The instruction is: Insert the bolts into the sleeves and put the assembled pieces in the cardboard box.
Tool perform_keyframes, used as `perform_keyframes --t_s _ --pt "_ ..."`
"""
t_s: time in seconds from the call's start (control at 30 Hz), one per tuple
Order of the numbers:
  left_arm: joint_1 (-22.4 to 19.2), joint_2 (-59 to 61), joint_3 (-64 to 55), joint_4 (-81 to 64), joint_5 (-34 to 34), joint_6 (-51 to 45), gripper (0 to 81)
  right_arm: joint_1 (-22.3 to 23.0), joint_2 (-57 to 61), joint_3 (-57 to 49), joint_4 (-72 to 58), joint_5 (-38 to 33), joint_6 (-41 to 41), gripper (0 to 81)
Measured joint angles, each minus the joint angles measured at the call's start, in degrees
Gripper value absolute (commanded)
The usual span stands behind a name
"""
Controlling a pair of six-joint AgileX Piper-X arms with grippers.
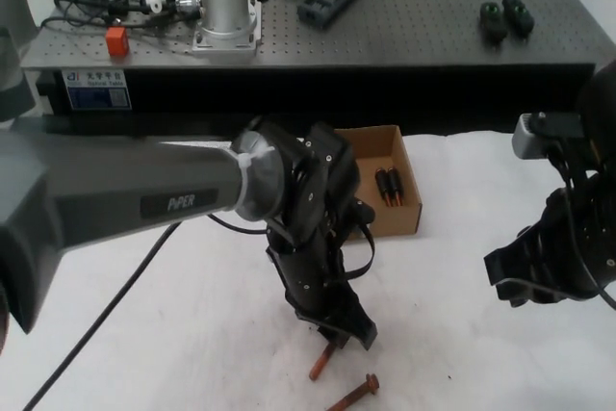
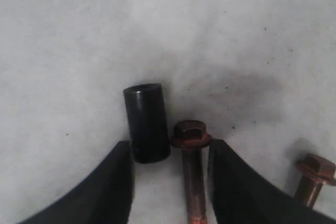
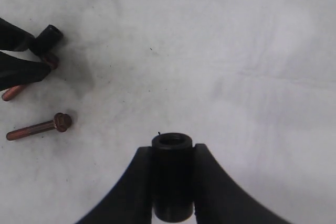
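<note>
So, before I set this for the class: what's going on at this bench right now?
The left gripper is down on the white cloth, fingers open around a copper bolt, with a black sleeve right beside it. The right gripper is shut on another sleeve. A second bolt lies loose nearby. Two assembled pieces already lie in the cardboard box.

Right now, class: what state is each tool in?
Left tool: open, straddling a bolt.
Right tool: closed on a black sleeve.
</note>
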Motion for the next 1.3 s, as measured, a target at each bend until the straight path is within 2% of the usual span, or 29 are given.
perform_keyframes --t_s 0.33,0.57,0.73,0.83,0.97,1.0,1.13,1.3 --pt "0.00 0.00 -0.17 1.42 3.12 -0.01 25.2 0.00 0.00 0.00 0.12 0.00 0.00 2.0" --pt "-0.36 0.71 -0.02 3.24 6.26 2.28 35.1 0.00 0.00 0.00 0.25 0.00 0.00 2.0" --pt "-0.38 0.71 -0.02 3.77 6.91 5.87 34.4 0.00 0.00 0.00 0.25 0.00 0.00 2.0" --pt "-0.38 0.71 -0.02 3.89 6.88 7.74 27.4 0.00 0.00 0.00 0.25 0.00 0.00 2.0" --pt "-0.38 0.71 -0.02 3.89 6.43 8.57 3.6 0.00 0.00 0.00 0.25 0.00 0.00 2.0" --pt "-0.38 0.87 -0.02 3.65 6.43 8.54 0.4 0.00 0.00 0.00 0.25 0.00 0.00 2.0" --pt "-0.38 0.19 0.35 2.25 6.57 5.82 0.4 0.00 0.00 0.00 0.25 0.00 0.00 2.0" --pt "0.63 -8.29 3.53 -2.85 6.57 0.73 0.7 0.00 -0.17 0.00 0.13 -1.32 0.00 2.0"
